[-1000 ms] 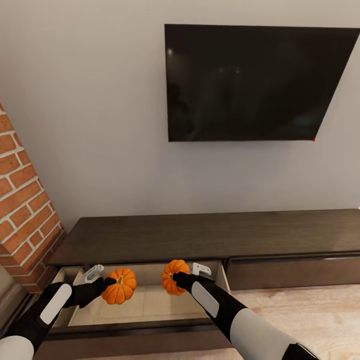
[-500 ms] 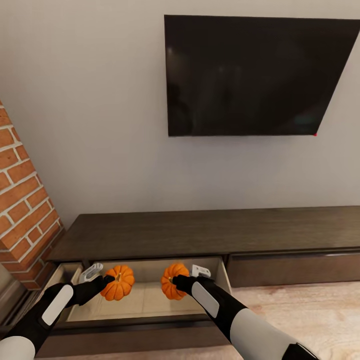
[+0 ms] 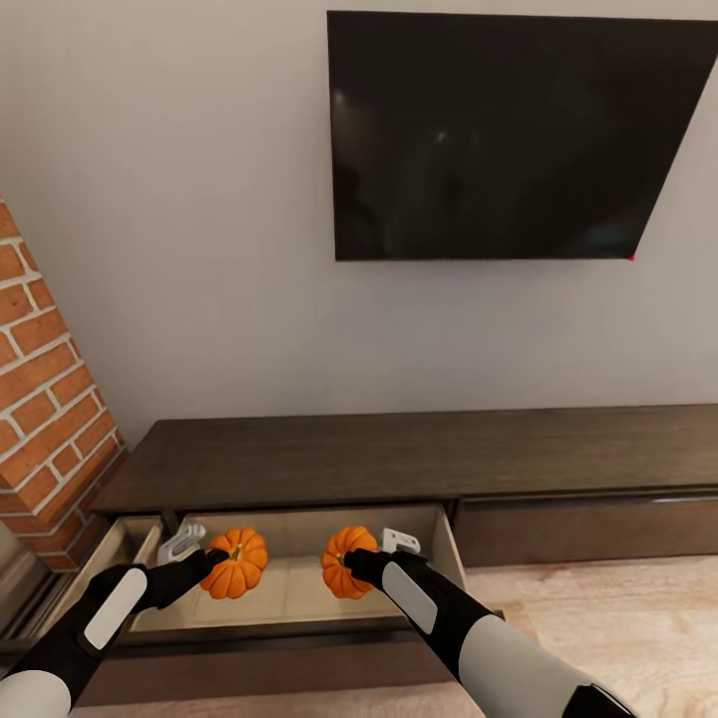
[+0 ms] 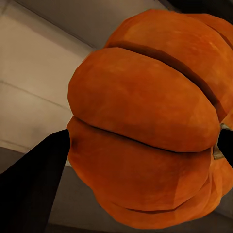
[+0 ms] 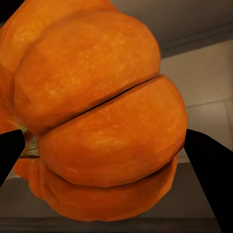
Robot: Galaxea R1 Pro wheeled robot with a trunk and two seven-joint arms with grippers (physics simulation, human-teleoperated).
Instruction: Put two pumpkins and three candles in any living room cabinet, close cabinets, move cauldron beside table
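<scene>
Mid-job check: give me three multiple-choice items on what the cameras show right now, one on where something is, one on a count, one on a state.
1. Where are the two pumpkins?
A. On the cabinet top
B. Held over the open drawer
C. On the floor

2. How many pumpkins are in view from the head camera?
A. One
B. Two
C. Three

3. What state is the drawer to the right of the open one in?
A. Shut
B. Pulled fully out
C. Removed

Answers:
1 B: the left end effector holds the left pumpkin and the right end effector holds the right pumpkin, both over the pale interior of the open drawer of the cabinet.
2 B: one orange pumpkin sits at each end effector.
3 A: the right drawer front sits flush with the cabinet.
</scene>
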